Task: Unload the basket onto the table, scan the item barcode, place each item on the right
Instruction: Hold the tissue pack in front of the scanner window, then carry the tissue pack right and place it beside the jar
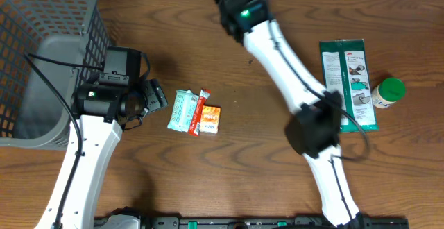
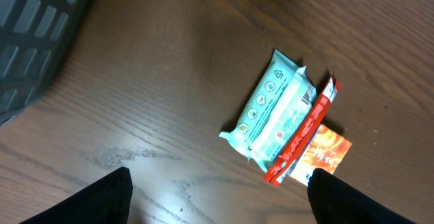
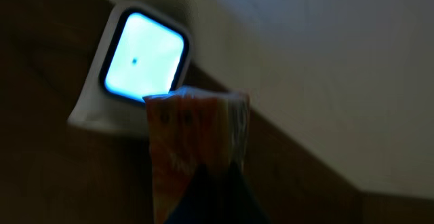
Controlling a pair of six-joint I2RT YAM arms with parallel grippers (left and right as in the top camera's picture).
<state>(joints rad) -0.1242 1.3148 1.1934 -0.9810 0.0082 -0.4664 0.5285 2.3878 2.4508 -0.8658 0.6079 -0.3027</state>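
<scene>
Where packets (image 1: 184, 111) lie, tabletop (image 1: 236, 180) is wood.

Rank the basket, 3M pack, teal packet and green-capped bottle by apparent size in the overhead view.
1. Basket, largest by far.
2. 3M pack, partly hidden by an arm.
3. Teal packet and bottle look about alike, so they are not ranked.
</scene>
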